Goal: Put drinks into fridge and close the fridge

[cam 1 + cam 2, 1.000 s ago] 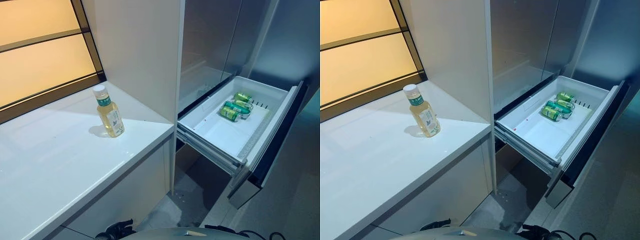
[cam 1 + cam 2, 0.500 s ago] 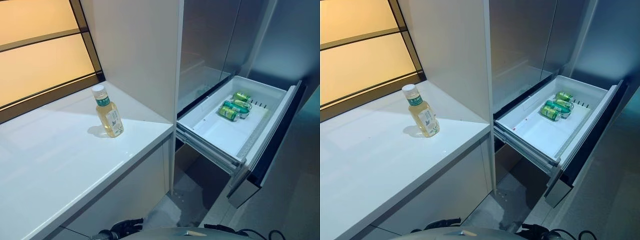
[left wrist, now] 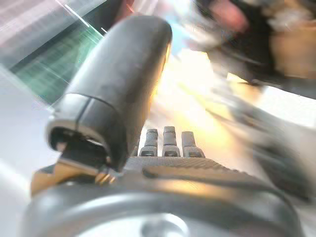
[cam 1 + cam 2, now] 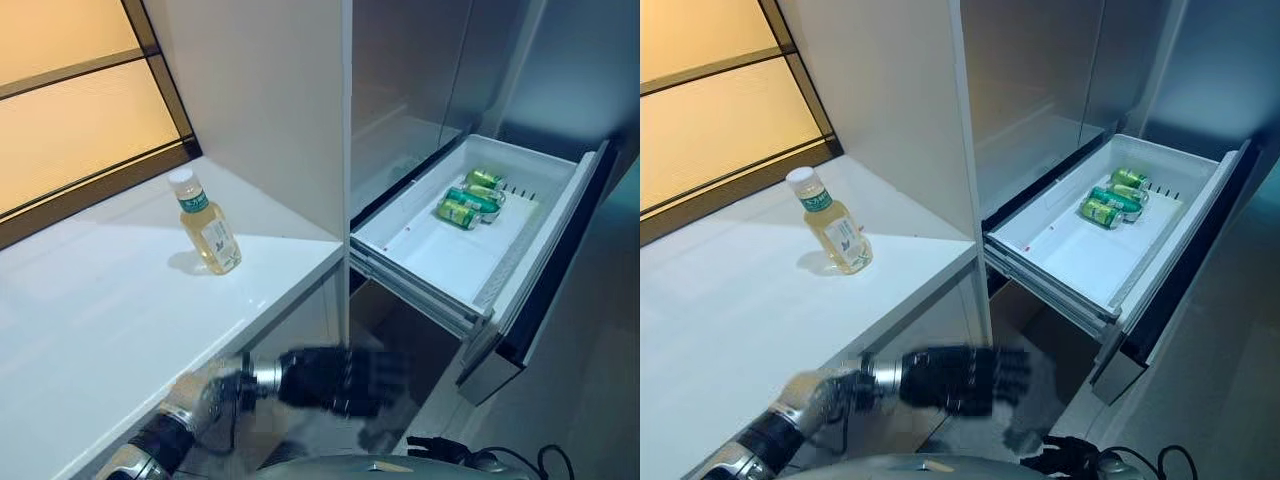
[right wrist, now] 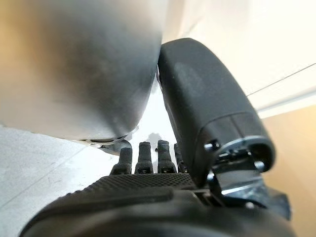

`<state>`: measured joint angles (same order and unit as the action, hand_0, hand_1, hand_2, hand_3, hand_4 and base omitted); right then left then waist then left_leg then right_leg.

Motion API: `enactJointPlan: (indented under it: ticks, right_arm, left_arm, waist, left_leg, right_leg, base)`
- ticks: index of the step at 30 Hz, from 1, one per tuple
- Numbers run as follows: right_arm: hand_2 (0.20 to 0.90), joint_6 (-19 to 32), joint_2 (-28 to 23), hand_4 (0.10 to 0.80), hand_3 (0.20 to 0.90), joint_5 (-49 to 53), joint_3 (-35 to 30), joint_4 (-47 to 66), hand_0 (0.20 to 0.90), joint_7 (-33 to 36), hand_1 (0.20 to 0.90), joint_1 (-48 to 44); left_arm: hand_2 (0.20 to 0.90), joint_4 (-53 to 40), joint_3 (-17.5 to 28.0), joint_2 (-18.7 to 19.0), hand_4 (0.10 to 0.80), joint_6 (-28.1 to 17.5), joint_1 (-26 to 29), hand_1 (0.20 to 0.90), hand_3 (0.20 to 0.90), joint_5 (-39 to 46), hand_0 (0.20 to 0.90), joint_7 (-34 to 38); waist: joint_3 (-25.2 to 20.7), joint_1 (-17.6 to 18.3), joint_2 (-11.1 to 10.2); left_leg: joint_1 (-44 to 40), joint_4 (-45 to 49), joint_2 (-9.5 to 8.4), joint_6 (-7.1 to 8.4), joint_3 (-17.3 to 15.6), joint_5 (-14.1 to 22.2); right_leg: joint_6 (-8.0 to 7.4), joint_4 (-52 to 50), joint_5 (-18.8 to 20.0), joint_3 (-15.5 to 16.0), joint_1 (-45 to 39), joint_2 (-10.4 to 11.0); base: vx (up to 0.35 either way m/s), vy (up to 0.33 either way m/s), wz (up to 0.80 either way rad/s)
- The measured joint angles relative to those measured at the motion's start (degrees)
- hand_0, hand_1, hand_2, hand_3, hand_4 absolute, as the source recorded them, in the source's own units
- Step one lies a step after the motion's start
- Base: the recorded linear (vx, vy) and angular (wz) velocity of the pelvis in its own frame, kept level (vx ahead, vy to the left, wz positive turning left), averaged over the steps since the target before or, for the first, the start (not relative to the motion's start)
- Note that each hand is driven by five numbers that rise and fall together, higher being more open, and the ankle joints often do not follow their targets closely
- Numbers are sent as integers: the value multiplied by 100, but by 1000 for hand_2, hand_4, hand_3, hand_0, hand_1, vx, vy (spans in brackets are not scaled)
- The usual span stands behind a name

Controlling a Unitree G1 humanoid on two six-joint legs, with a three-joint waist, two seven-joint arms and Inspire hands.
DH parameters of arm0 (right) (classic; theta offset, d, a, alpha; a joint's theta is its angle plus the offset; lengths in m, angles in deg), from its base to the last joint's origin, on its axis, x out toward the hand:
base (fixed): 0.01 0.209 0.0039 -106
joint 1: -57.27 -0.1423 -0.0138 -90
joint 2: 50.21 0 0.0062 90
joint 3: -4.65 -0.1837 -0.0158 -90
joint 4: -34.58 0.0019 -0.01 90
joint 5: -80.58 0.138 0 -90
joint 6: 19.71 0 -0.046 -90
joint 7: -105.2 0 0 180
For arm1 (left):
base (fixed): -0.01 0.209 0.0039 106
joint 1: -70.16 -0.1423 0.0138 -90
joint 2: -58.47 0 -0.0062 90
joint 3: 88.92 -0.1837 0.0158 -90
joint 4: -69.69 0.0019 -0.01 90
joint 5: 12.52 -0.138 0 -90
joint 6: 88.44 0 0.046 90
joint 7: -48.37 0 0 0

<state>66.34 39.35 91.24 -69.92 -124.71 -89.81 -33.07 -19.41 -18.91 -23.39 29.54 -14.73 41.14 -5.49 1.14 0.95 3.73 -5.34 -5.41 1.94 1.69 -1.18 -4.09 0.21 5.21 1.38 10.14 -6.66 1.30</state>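
Risen into view since a moment ago: left hand (image 4: pixel 335 380), now below the front edge of the counter (image 4: pixel 120 330), empty.

Seen blurred in the head views, with fingers (image 3: pixel 169 143) fairly straight and thumb standing apart in its own wrist view, nothing between them. Reaching out at low level toward the space under the open fridge drawer (image 4: pixel 470 255), well apart from the bottle (image 4: pixel 205 224). Standing upright on the white counter near the tall cabinet side: a bottle of yellow drink with a white cap, untouched. Pulled fully out at the right: the white drawer, with green cans (image 4: pixel 468 199) lying together on their sides at its far end. Right hand (image 5: pixel 148 197) shown in its own wrist view and at the bottom edge of the head views, fingers extended, holding nothing.
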Motion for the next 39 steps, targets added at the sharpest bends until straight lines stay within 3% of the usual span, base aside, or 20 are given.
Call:
enactJointPlan:
  ticks: [4, 9, 14, 18, 23, 27, 34, 39]
  right_arm:
    - [900, 64, 5, 800, 900, 6, -99, 23, 900, 128, 900, 86]
    - [900, 168, 4, 800, 900, 69, -98, -3, 900, 244, 900, 192]
    - [900, 177, 41, 800, 900, 158, -96, 20, 900, 337, 900, 209]
    - [900, 201, 174, 800, 900, 175, -94, -47, 900, 395, 900, 227]
    - [900, 192, 246, 800, 900, 175, 53, -202, 900, 444, 900, 174]
    - [900, 143, 231, 800, 900, 172, 94, -253, 900, 435, 900, 114]
    - [900, 87, 203, 800, 900, 165, 90, -252, 900, 372, 900, 74]
    - [900, 27, 200, 800, 900, 158, 88, -242, 900, 354, 900, 47]
  left_arm:
    - [900, -1056, 718, -348, 800, -825, 404, 900, 900, 1319, 900, 473]
    - [900, -1474, 1329, -197, 800, -2170, 766, 900, 900, 1308, 900, 1354]
    - [900, -1577, 1873, 115, 800, -3907, 790, 900, 900, -582, 900, 3501]
    - [900, -1590, 2380, 97, 800, -4694, 802, 900, 900, -2115, 900, 4962]
    - [900, -1590, 2418, 142, 800, -4577, 812, 900, 900, -3510, 900, 6162]
    - [900, -1405, 2280, 223, 800, -4170, 813, 900, 900, -3748, 900, 6608]
    - [900, -581, 1932, 252, 800, -3697, 789, 900, 900, -3516, 900, 6548]
    - [900, -434, 1911, 250, 800, -3677, 789, 900, 900, -3085, 900, 6284]
  waist:
    - [-6, -22, 13]
    - [-1, -98, -3]
    - [14, -213, -78]
    - [-57, -273, -252]
    - [-139, -385, -379]
    - [-134, -433, -355]
    - [-112, -403, -296]
    - [-103, -382, -287]
  left_leg:
    - [-56, 0, -3, 5, 87, 4]
    - [-70, 1, -8, -12, 165, 13]
    - [-63, 1, -9, -13, 210, 12]
    - [1, 2, -25, -9, 332, -12]
    - [92, 3, -129, -33, 565, -73]
    - [66, 2, -150, -41, 587, -80]
    - [21, 1, -133, -36, 577, -68]
    - [10, 1, -134, -32, 562, -69]
  right_leg:
    - [-25, 2, -21, 70, -102, -5]
    - [-35, 4, -28, 157, -153, -1]
    - [-37, 5, -30, 181, -162, -1]
    - [-13, 4, -44, 264, -155, 5]
    - [-58, 4, -113, 282, -184, 68]
    - [-69, 4, -118, 295, -227, 84]
    - [-68, 4, -120, 289, -269, 73]
    - [-67, 5, -120, 282, -271, 76]
  base:
    - [27, -22, 10]
    - [24, -8, 8]
    - [0, -3, 1]
    - [-9, -4, 17]
    - [-14, 14, 29]
    - [-1, 8, 5]
    - [0, 0, 0]
    - [0, 0, 0]
